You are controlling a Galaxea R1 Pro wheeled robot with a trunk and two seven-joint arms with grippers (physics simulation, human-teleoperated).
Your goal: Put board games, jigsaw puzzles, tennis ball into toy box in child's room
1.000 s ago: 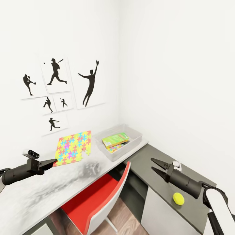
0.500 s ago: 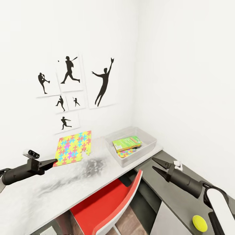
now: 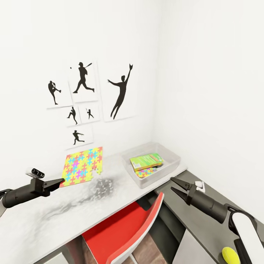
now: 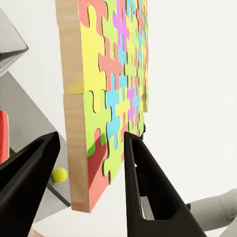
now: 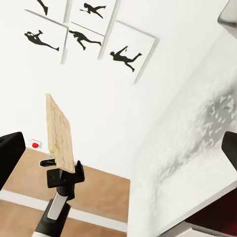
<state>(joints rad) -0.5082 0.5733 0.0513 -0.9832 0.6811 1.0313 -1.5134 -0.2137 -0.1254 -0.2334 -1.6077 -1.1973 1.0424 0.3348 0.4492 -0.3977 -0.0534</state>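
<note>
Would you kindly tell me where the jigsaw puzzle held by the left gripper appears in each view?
Head view: the jigsaw puzzle is left of centre, below the silhouette pictures, with a corner at the left gripper.
Left wrist view: patterned face between the fingers.
Right wrist view: wooden back, nearly edge-on.
Shared landmark: the left gripper clamping it.

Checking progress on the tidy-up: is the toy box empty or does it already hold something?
Not empty. The toy box holds a green board game lying over a jigsaw puzzle.
</note>
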